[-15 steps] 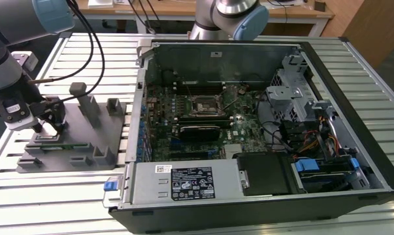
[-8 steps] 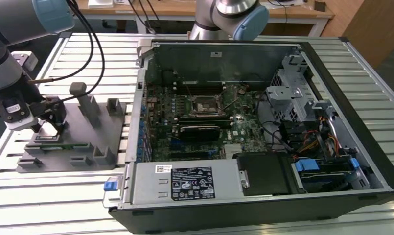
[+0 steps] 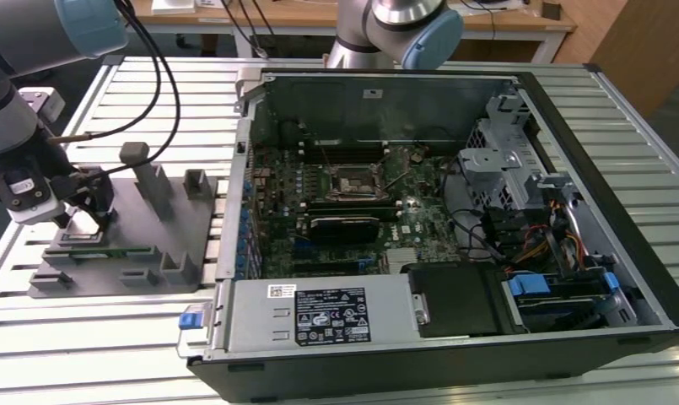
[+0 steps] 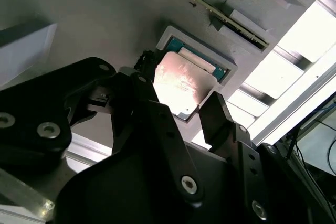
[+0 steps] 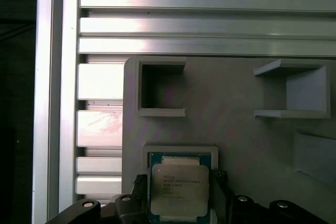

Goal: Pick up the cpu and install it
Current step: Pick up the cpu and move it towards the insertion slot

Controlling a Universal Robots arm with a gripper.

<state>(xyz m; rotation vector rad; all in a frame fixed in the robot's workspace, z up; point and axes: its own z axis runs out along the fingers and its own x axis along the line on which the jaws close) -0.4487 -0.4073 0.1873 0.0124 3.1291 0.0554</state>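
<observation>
The cpu [image 5: 178, 190], a small square chip with a pale silver top, lies in a shallow square pocket of the grey plastic fixture [image 5: 241, 135]. In the second wrist view the cpu [image 4: 181, 80] shines between two black fingers. My gripper [image 3: 80, 221] is low over the fixture [image 3: 148, 253] at the exterior view's left. It is shut on the cpu, one finger against each of two opposite edges, in both wrist views [image 4: 181, 95] [image 5: 179, 179]. The motherboard's square socket [image 3: 354, 183] sits inside the open computer case [image 3: 429, 78].
Upright grey posts [image 3: 153, 181] rise from the fixture just beside the gripper. A black heatsink block [image 3: 342, 226] lies below the socket. The case's metal walls, drive cage [image 3: 503, 169] and cables [image 3: 541, 245] crowd its right side. A slatted aluminium table [image 3: 103, 337] carries everything.
</observation>
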